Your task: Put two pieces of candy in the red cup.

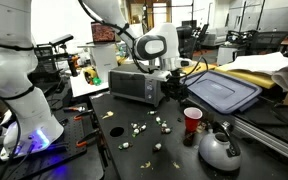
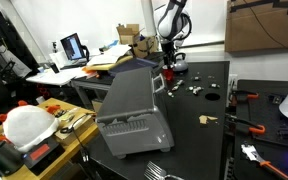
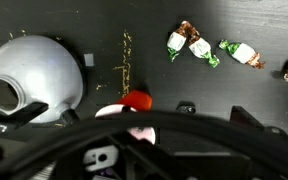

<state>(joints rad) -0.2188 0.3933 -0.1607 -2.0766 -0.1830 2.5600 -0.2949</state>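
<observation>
- On the black table (image 1: 174, 160), near its edge, stands the red cup (image 1: 192, 120). It is upright with its mouth to the ceiling, so anything let go from above would fall straight in. From where I stand I cannot tell whether any candy lies inside.
- Just beside the cup sits the grey kettle (image 1: 219, 150). It crowds that flank, so coming down from above looks to me the safer way in.
- The pieces of candy (image 1: 136, 127) lie loose on the table to one side of the cup. The closest is near it, and the rest are strewn farther off in front of the toaster oven (image 1: 136, 86).
- In the wrist view three of them show green-tipped twisted wrappers. They lie flat, some close together but not piled, which should let one be pinched at a time.
- The gripper (image 2: 169, 60) hangs over the cup, apparently touching neither it nor the kettle.
- Its jaws are spread as wide as they go, and I see nothing between them: released and empty.
- With the tool empty above the cup, I'd judge the next move is across to the scatter for a piece.
</observation>
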